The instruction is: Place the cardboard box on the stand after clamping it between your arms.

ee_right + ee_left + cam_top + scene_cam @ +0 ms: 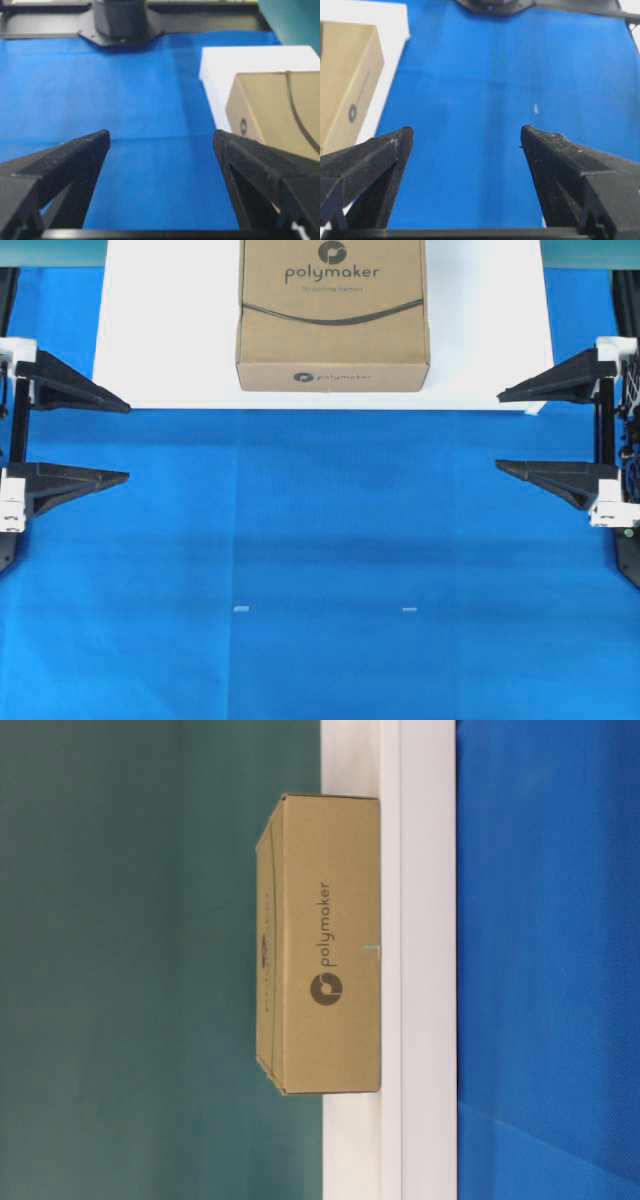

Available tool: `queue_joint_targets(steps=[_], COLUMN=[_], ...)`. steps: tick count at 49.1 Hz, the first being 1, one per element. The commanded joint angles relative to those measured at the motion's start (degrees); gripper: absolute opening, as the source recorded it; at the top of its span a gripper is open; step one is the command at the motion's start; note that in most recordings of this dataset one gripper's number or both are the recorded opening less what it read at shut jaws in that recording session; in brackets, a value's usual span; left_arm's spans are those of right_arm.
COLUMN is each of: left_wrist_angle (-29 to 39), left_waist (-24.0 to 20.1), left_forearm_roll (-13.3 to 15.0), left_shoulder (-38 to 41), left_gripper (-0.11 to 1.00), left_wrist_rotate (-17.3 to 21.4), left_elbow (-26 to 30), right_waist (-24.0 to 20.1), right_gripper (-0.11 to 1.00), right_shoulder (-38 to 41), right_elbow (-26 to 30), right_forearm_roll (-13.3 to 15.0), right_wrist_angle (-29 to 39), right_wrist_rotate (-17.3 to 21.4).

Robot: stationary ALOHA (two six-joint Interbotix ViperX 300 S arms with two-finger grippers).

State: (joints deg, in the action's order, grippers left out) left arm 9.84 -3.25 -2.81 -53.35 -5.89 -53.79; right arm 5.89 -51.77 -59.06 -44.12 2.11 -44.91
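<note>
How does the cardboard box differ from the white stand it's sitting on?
The cardboard box is brown with a printed logo; the stand is plain white. The box is much narrower, leaving bare stand on both sides. In the table-level view the box is the thicker block, the stand a lower platform. Both are rectangular and lie flat.

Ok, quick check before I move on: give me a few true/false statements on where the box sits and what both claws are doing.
1. The cardboard box sits on the stand. True.
2. The left claw is clamped on the box. False: it is open and apart from it.
3. The right claw is open and holds nothing. True.
4. The box lies on the blue cloth. False: it rests on the white stand.
5. The box's logo faces up. True.
</note>
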Motion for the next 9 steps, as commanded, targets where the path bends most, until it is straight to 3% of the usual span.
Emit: queue_joint_targets(steps=[1, 9], left_wrist_angle=[0.1, 0.6], left_waist=[0.1, 0.1], left_forearm_roll=[0.0, 0.0], left_shoulder=[0.0, -1.0], left_gripper=[0.85, 0.85], left_wrist_rotate=[-0.2, -0.5], left_elbow=[0.0, -1.8], right_waist=[-0.3, -0.6], right_gripper=[0.95, 0.95], right_shoulder=[-0.3, -2.7], right_elbow=[0.1, -2.2], right_forearm_roll=[-0.3, -0.3], right_wrist_angle=[-0.5, -0.1], right_wrist_rotate=[0.5, 0.5])
